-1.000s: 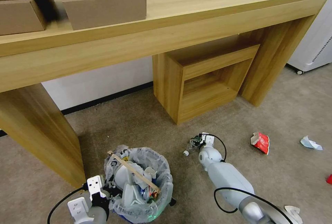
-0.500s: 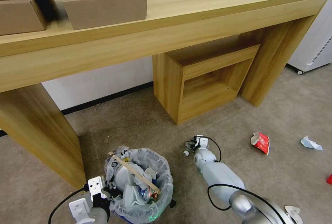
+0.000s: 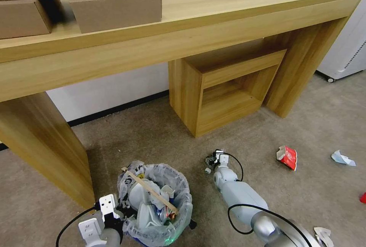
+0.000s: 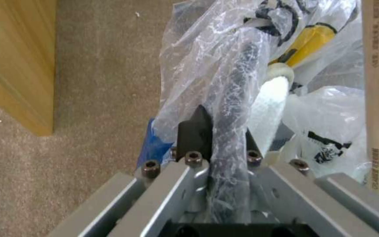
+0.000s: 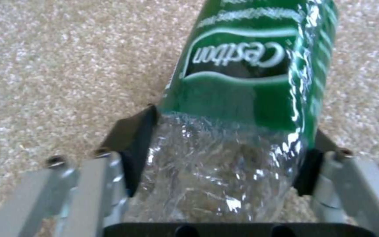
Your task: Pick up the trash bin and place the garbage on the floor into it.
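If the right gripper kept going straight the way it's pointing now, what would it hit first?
The right gripper is already closing on the green-labelled bottle; straight on, it would probably press into the carpet.

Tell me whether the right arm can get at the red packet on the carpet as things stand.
Probably not yet. The right gripper is closing on the green-labelled bottle, so its fingers are occupied. Bare carpet lies between it and the red packet.

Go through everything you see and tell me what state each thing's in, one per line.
Dark bin with white plastic liner: nearly full, rim clamped by left gripper.
Green-labelled clear bottle: crumpled, between right gripper's closing fingers.
Red packet: loose on beige carpet.
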{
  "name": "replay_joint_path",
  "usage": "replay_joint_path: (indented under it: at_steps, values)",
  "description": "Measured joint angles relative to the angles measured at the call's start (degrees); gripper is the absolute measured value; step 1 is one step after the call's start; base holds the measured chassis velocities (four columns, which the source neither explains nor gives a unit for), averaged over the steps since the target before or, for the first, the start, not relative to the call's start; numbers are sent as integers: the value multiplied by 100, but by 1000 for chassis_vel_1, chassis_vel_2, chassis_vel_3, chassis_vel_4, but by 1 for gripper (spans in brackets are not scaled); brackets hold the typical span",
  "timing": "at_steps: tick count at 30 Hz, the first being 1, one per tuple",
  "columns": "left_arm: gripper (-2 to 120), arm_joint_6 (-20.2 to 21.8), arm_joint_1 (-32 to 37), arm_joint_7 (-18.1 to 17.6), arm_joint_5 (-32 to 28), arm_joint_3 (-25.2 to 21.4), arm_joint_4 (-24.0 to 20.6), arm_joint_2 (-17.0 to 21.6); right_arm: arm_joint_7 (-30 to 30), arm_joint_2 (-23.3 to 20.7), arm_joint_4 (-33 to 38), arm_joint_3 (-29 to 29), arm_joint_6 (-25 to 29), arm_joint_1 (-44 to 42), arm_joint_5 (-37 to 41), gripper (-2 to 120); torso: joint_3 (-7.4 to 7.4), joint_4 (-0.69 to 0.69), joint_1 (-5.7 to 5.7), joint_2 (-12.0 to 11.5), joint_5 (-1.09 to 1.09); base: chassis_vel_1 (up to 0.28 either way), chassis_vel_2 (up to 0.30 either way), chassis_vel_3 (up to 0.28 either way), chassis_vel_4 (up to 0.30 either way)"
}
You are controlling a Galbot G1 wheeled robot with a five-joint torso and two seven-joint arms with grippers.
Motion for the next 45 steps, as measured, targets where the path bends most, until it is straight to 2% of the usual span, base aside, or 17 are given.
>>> replay_joint_path:
  at_steps: [6,10,13,15,17,18,20,21,23,25,29,33,35,37,39,41,45]
  values:
    - [0,-8,52,0,5,-44,-40,31,11,-59,156,-5,11,-56,22,38,1,3,0,0,2,0,0,0,0]
    - [0,-8,52,12,-38,-96,-75,71,72,-213,696,31,-45,-239,94,26,2,2,0,-1,4,0,0,0,0]
    - [0,4,45,10,-119,-139,-141,98,9,-553,1969,164,16,-644,248,18,2,2,0,0,2,0,0,0,0]
    - [0,4,60,10,-118,-140,-152,99,-107,-652,2307,213,137,-776,283,17,2,3,0,0,2,0,0,0,0]
    - [0,11,95,9,-112,-138,-168,89,-829,-986,3387,381,827,-1148,407,17,2,1,0,-1,5,0,0,0,0]
    - [0,11,95,9,-112,-138,-168,89,-829,-986,3387,381,827,-1148,407,17,2,1,0,-1,5,0,0,0,0]
    - [0,11,101,10,-108,-139,-191,87,-1926,-1393,4394,500,1408,-1410,873,17,0,2,0,0,3,0,0,0,0]
    - [0,13,99,10,-110,-143,-212,87,-2583,-1791,4999,538,1579,-1536,1318,17,0,3,0,0,2,0,0,0,0]
    - [0,17,95,10,-112,-146,-222,88,-2824,-1975,5244,535,1629,-1571,1493,17,1,0,0,0,2,0,0,0,0]
    - [0,35,40,10,-149,-155,-281,63,-3763,-2660,6217,340,1719,-1611,2099,17,0,-1,0,0,-1,0,0,0,0]
    - [0,57,19,10,-180,-183,-317,44,-4174,-2928,6627,137,1677,-1597,2298,17,0,1,0,0,4,0,0,0,0]
    - [0,118,2,-29,-244,-225,-338,12,-4485,-3202,7037,-384,1578,-1404,2468,17,0,2,0,0,2,0,0,0,0]
    - [0,165,-10,-59,-293,-233,-347,-31,-4457,-3257,7115,-920,1524,-1160,2524,17,0,1,0,0,0,0,0,0,0]
    - [0,211,-2,-62,-296,-230,-364,-98,-4352,-3188,7066,-1520,1498,-858,2456,17,1,1,0,0,2,0,0,0,0]
    - [0,218,2,-65,-293,-230,-367,-116,-4323,-3159,7053,-1646,1482,-794,2442,17,1,5,0,0,1,0,0,0,0]
    - [0,239,19,-71,-242,-229,-369,-204,-4107,-3011,6997,-2145,1413,-618,2430,17,1,4,0,0,1,0,0,0,0]
    - [0,247,85,-58,-116,-224,-369,-323,-3954,-2881,6831,-2659,1419,-589,2267,17,1,2,0,0,1,0,0,0,0]
